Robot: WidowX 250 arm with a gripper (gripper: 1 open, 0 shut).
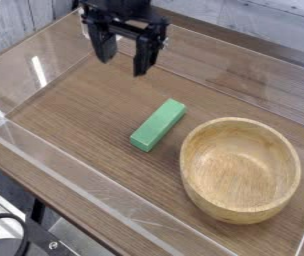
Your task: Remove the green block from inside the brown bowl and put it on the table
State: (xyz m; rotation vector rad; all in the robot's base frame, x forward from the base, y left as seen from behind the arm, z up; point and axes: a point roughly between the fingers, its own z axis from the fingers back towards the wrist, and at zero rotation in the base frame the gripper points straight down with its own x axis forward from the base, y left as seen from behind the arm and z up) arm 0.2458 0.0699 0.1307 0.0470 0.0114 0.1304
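The green block lies flat on the table, just left of the brown bowl. That bowl stands upright at the right and holds nothing. My gripper hangs above the table's far part, well up and to the left of the block, pointing down. Its two dark fingers stand apart with nothing between them.
Low clear acrylic walls run along the table's edges. Pale wooden planks lie behind the far wall. A dark cable shows below the near left corner.
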